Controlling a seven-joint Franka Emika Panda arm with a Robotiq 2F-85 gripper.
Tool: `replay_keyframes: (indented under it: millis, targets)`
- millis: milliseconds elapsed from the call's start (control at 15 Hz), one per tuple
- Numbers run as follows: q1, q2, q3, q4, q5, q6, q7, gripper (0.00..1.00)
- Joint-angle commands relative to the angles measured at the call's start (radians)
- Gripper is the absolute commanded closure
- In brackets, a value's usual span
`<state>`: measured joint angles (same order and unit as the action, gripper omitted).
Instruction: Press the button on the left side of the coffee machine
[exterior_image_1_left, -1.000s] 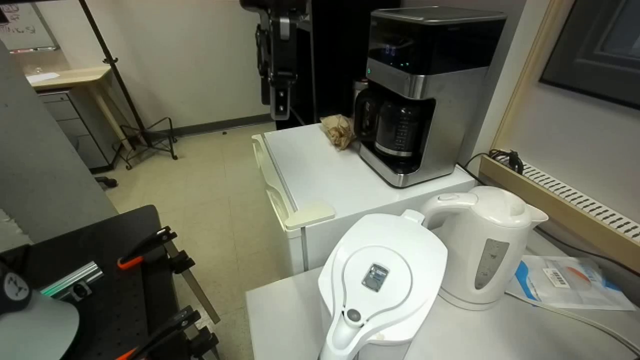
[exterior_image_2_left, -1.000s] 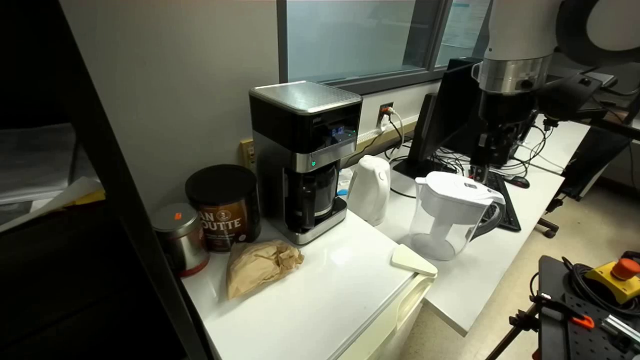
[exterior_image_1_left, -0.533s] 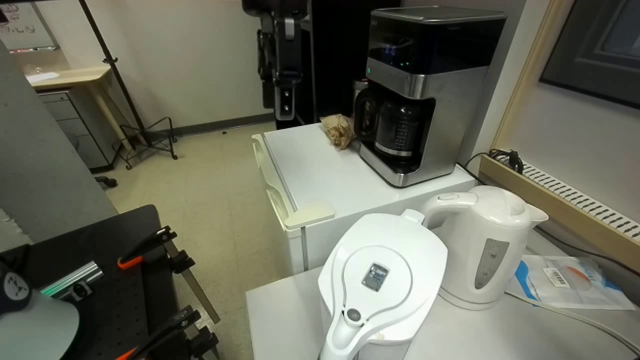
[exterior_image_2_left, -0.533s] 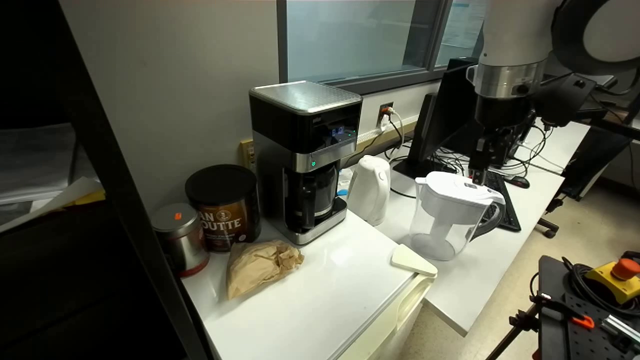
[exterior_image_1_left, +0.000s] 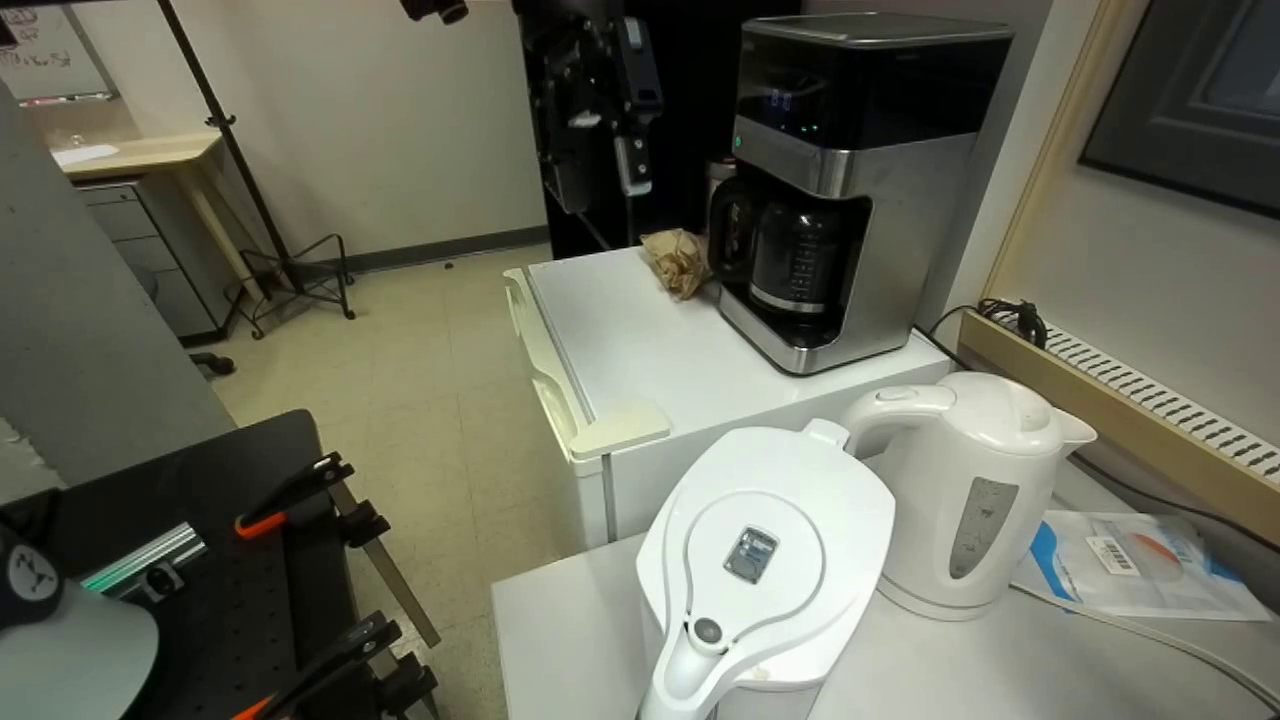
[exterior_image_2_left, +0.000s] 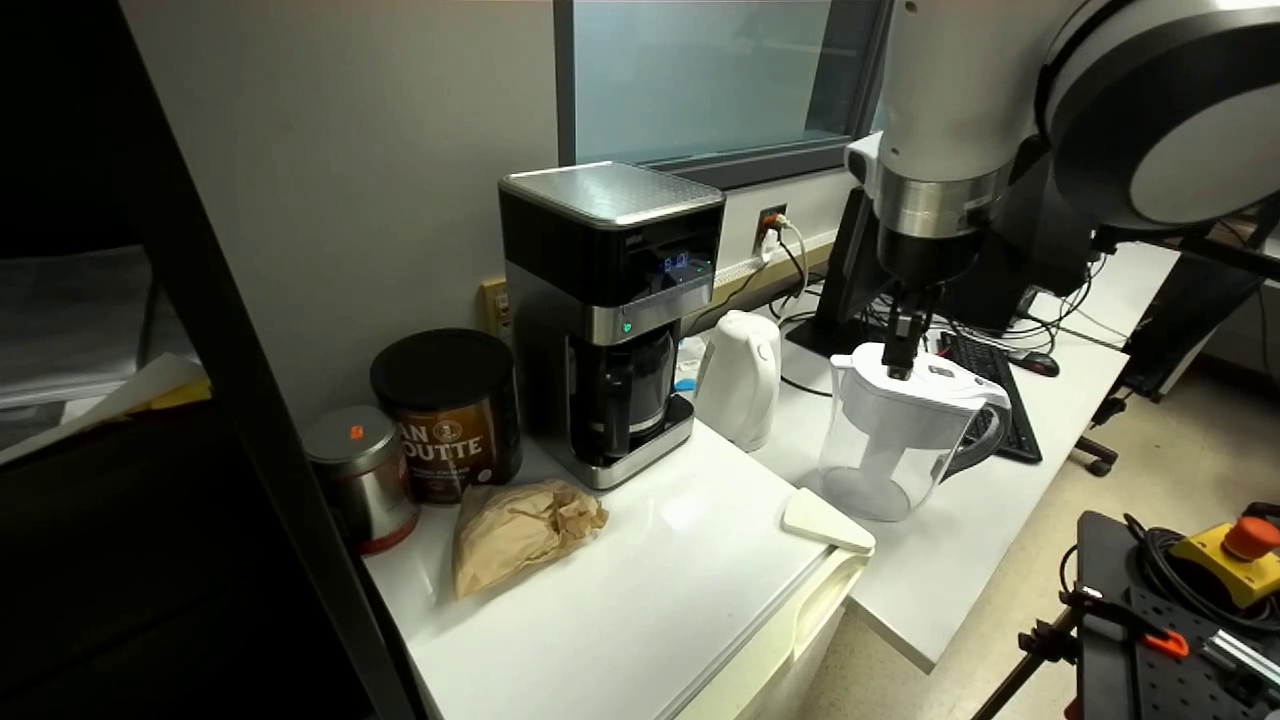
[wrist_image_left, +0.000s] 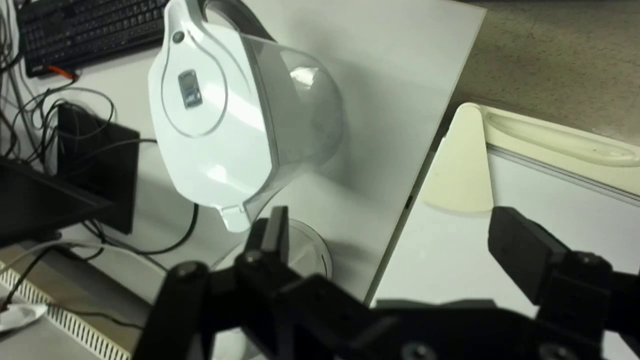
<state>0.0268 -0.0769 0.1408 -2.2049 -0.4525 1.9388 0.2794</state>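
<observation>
The coffee machine (exterior_image_1_left: 915, 230) is a tall black and silver box with a dark carafe (exterior_image_1_left: 797, 255). It stands on a white fridge top, and also shows in an exterior view (exterior_image_2_left: 545, 350). A small green-lit button (exterior_image_2_left: 627, 327) sits at the left of its silver front band; its green light also shows in an exterior view (exterior_image_1_left: 738, 142). Blue digits glow on the black panel above. My gripper (wrist_image_left: 391, 220) is open and empty. It hangs apart from the machine, to the left of it in one exterior view (exterior_image_1_left: 605, 190) and to the right in another. The machine is out of the wrist view.
A white filter jug (exterior_image_2_left: 890, 430) and white kettle (exterior_image_2_left: 740, 380) stand on the desk beside the fridge top (exterior_image_2_left: 690, 580). A paper bag (exterior_image_2_left: 525, 535), a coffee tub (exterior_image_2_left: 450, 420) and a metal canister (exterior_image_2_left: 360, 475) stand left of the machine. A dark frame post (exterior_image_2_left: 230, 380) rises nearby.
My gripper has moved closer to the coffee machine, leftward in one exterior view and rightward in another, and has turned and tilted. The machine and other objects have not moved.
</observation>
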Motion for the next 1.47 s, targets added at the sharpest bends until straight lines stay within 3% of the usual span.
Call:
replay_keyframes:
  millis: [0, 533, 667, 1000, 1400]
  targets:
    - [0.052, 0.094, 0.019, 0.082, -0.132, 0.014, -0.005, 0.26]
    - [0.150, 0.209, 0.033, 0.132, -0.501, 0.172, 0.095, 0.88]
    - [0.166, 0.236, 0.032, 0.141, -0.598, 0.226, 0.150, 0.98]
    - [0.184, 0.301, 0.028, 0.176, -0.769, 0.346, 0.259, 0.97]
    - [0.182, 0.364, 0.021, 0.241, -0.876, 0.398, 0.348, 0.98]
